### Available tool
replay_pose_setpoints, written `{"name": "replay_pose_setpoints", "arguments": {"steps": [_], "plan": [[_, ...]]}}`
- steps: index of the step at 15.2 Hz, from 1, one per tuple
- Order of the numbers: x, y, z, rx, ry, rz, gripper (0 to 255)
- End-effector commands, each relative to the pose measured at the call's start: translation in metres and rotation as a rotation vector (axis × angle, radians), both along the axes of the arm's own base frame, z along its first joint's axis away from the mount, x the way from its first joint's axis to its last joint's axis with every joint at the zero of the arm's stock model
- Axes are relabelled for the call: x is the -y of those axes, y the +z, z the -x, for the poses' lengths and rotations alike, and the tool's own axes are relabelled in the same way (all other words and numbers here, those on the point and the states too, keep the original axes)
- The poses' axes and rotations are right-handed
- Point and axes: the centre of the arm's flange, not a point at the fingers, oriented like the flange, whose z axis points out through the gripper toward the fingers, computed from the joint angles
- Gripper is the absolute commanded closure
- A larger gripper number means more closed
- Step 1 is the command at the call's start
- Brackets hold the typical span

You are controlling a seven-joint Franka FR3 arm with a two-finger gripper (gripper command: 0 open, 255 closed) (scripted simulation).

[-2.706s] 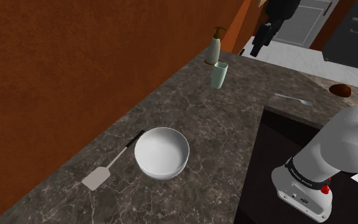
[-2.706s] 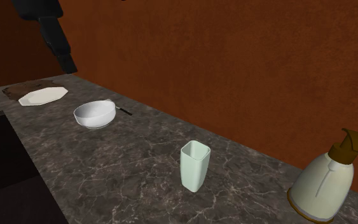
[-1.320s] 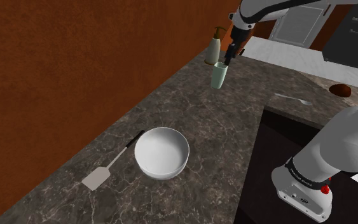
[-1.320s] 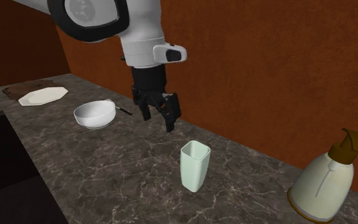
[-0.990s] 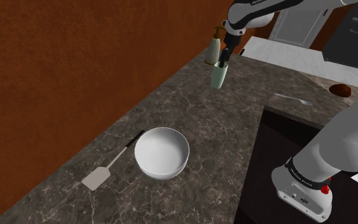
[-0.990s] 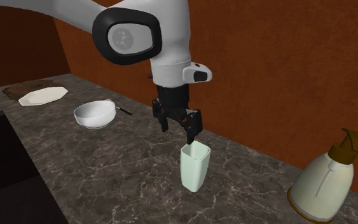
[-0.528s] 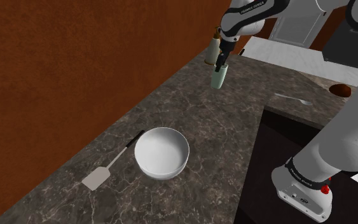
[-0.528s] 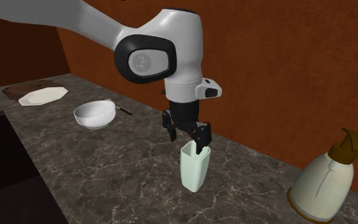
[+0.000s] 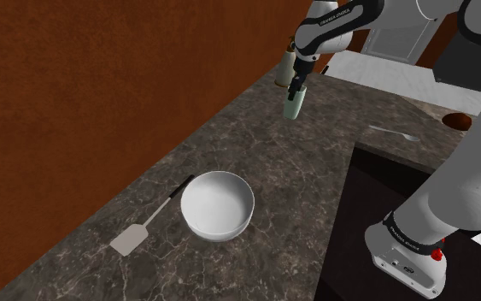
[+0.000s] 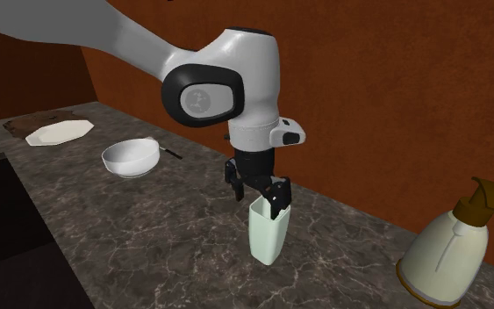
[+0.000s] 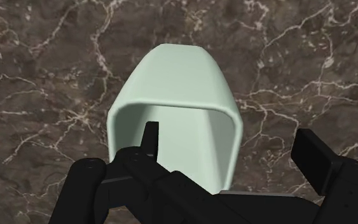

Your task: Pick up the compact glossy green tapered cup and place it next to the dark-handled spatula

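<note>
While the hand (image 10: 258, 195) hangs over the pale green cup (image 10: 267, 230), its fingers stand apart, one dipped inside the cup's mouth and the other outside the wall, neither pressing on it. The cup stands upright on the desk (image 9: 272, 162), a dark stone top veined with pale lines that runs along a rust-brown wall (image 9: 102, 68). In the wrist view the cup (image 11: 177, 108) shows its rounded square rim just ahead of the hand (image 11: 231, 149).

A cream soap bottle (image 10: 451, 250) with a brown pump stands near the cup, toward the second exterior view's right. Well apart from the cup, farther along the desk, sits a white bowl (image 9: 218, 205), and just beside it, on the wall side, lies the spatula (image 9: 149, 220) with its grey blade and thin dark handle. A dark sink (image 9: 384, 188) is sunk into the desk on the side away from the wall, with a fork (image 9: 394, 132) lying near its far edge. Beyond the bowl in the second exterior view rests a white plate (image 10: 59, 132). Grey cupboard fronts (image 9: 405, 30) close the room past the desk's far end.
</note>
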Motion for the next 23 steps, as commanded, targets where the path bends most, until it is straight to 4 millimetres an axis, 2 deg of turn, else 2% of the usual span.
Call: {"name": "replay_pose_setpoints", "arguments": {"steps": [1, 2, 3, 12, 23], "plan": [[0.000, 0.000, 0.000, 0.000, 0.000, 0.000, 0], [0.000, 0.000, 0.000, 0.000, 0.000, 0.000, 0], [0.000, 0.000, 0.000, 0.000, 0.000, 0.000, 255], [0.000, 0.000, 0.000, 0.000, 0.000, 0.000, 255], [0.000, 0.058, 0.000, 0.000, 0.000, 0.000, 255]]}}
